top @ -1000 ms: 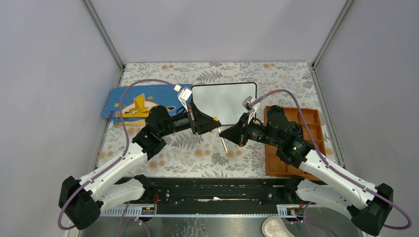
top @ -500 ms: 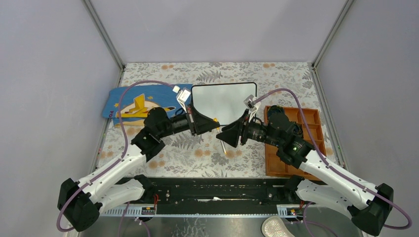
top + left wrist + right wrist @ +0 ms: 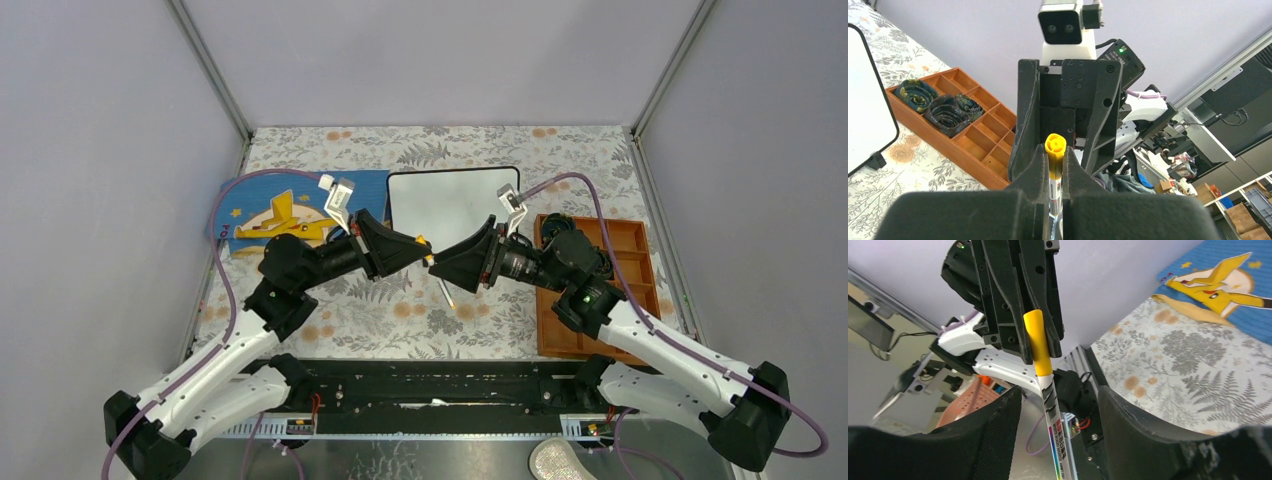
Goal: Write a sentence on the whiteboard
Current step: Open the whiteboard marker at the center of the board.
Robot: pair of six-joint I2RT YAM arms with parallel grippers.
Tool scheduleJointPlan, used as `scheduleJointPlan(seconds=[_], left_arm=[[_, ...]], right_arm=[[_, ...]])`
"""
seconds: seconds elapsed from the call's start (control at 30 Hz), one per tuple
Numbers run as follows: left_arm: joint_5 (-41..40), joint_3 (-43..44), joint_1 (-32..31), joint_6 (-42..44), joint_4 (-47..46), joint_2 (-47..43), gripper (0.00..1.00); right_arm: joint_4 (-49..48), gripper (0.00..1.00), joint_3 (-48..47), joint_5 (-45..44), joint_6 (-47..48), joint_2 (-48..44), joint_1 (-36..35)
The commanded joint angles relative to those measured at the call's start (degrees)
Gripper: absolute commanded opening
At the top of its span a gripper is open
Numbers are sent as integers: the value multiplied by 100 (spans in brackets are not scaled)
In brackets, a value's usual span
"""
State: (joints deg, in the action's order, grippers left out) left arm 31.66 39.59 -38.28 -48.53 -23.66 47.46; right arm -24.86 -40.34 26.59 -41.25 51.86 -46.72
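Whiteboard lies flat on the desk in the upper centre of the top view, beyond both claws.

Lower frame: the two arm bases stand on a black rail along the near edge, and the white arms reach inward from the lower left and lower right.

Centre: the left claw and the right claw meet tip to tip above the floral cloth, just below the board's lower edge. The left claw is clamped on a marker, a white barrel with a yellow cap, gripping it at the cap end. The barrel slants down and to the right. The right claw has its fingers apart, and the barrel passes between them without touching either one.

Right of centre: a brown wooden tray with many compartments lies partly under the right arm. Dark rolled items fill its far cells.

Upper left: a blue mat with a yellow figure lies just beside the board's left edge.

Far centre: the board's glossy white face has a thin black frame with rounded corners.
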Motion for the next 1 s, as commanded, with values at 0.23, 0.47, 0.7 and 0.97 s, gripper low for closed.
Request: scheduleJointPlan(seconds=[0.23, 0.47, 0.7, 0.97], left_arm=[[-122, -3, -47, -93, -411, -147, 0], [-290, -3, -48, -66, -370, -250, 0], [-620, 13, -48, -110, -371, -388, 0], [-808, 119, -48, -156, -424, -426, 0]], right_arm=[[-1304, 47, -37, 691, -818, 384, -22], [-1279, 18, 20, 741, -804, 400, -25], [-1056, 0, 299, 652, -627, 165, -26], [-911, 0, 658, 486, -558, -63, -28]])
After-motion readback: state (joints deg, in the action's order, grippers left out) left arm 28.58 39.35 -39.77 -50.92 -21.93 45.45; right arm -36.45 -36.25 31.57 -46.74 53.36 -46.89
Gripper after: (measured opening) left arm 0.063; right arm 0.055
